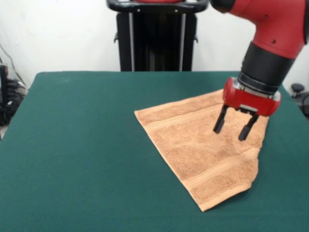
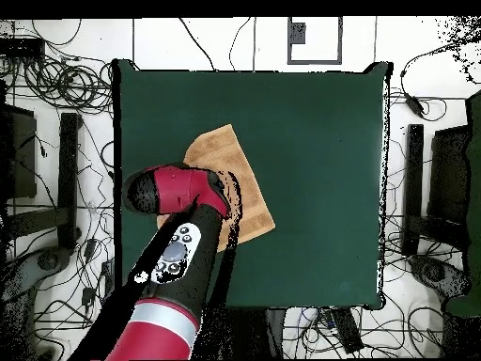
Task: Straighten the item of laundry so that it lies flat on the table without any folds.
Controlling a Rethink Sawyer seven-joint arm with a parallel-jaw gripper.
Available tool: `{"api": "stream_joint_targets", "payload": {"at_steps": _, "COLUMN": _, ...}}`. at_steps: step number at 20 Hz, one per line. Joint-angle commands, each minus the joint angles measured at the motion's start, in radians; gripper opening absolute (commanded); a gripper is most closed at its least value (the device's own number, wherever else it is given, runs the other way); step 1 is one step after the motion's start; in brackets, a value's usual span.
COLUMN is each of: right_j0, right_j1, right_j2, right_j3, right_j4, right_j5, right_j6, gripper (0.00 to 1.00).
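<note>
The light-orange towel (image 1: 198, 150) lies spread on the right half of the green table (image 1: 82, 145), turned at an angle, with ribbed bands near its far and near ends. Its right edge is uneven, with a small notch. My gripper (image 1: 234, 127) hangs over the towel's far right part, its black fingers (image 1: 220, 122) spread apart with nothing between them, tips close above the cloth. In the overhead view the red arm (image 2: 178, 193) covers the middle of the towel (image 2: 218, 150), which lies near the left side of the table (image 2: 319, 169).
The black pedestal (image 1: 157, 36) stands behind the table's far edge. The towel's near corner lies well back from the table's front edge. Cables and black stands (image 2: 68, 179) surround the table in the overhead view.
</note>
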Motion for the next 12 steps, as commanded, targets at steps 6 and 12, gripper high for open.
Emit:
{"api": "stream_joint_targets", "payload": {"at_steps": 6, "right_j0": -0.067, "right_j1": -0.019, "right_j2": 0.122, "right_j3": 0.145, "right_j4": -0.063, "right_j5": 0.029, "right_j6": 0.04, "gripper": 1.0}}
{"api": "stream_joint_targets", "payload": {"at_steps": 12, "right_j0": -0.099, "right_j1": -0.038, "right_j2": 0.147, "right_j3": 0.194, "right_j4": -0.091, "right_j5": 0.0, "right_j6": 0.025, "gripper": 1.0}}
